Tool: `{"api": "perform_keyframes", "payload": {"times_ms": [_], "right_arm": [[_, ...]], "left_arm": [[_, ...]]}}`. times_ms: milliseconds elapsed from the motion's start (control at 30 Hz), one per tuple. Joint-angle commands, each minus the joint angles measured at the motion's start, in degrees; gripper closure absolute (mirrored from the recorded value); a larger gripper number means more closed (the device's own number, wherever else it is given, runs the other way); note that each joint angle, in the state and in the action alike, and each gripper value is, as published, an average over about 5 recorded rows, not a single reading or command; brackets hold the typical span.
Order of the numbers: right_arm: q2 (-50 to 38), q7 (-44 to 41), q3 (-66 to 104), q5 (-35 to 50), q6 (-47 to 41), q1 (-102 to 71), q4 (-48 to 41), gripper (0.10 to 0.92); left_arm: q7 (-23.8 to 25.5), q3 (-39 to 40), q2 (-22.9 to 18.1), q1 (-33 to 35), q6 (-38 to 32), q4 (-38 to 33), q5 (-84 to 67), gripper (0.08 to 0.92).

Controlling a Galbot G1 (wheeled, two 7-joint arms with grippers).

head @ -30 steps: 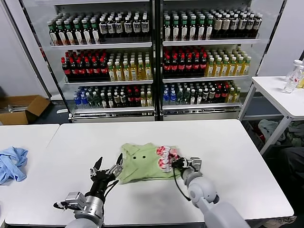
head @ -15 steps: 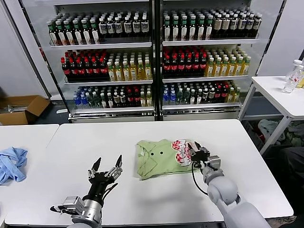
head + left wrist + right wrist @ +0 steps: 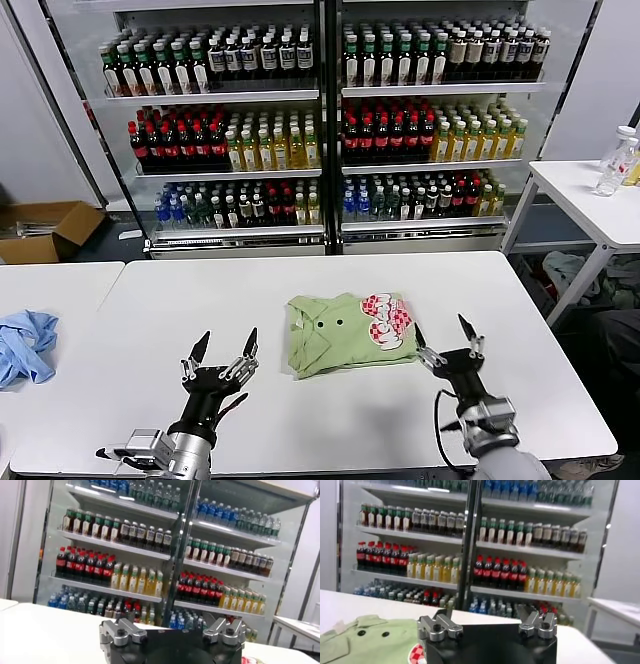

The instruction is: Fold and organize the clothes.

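The folded light green cotton shirt (image 3: 348,333) (red-and-white print showing) is lying at centre frame on the white table (image 3: 300,420); nothing is gripping it. The right gripper (image 3: 445,342) is hovering released just lower right of it; the left gripper (image 3: 224,348) is waiting spread open at lower left.

Left gripper (image 3: 222,352) and right gripper (image 3: 446,340), jaws spread, both empty.

Bare white table (image 3: 300,420) fills the lower centre; only the folded shirt (image 3: 350,332) obstructs mid-frame, bottle shelves (image 3: 320,130) blocking beyond.
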Motion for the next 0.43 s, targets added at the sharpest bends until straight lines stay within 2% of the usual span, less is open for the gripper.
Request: {"api": "perform_keyframes", "payload": {"times_ms": [33, 433], "right_arm": [[0.01, 1.52, 5.82, -5.34, 3.08, -12.25, 10.38, 0.216], [0.8, 1.82, 3.7, -4.76, 1.37, -10.71, 10.34, 0.203]], "left_arm": [[0.36, 0.3, -0.58, 2.31, 0.21, -1.77, 4.85, 0.177], [0.59, -0.15, -0.85, 2.81, 0.41, -2.59, 5.8, 0.177]]}}
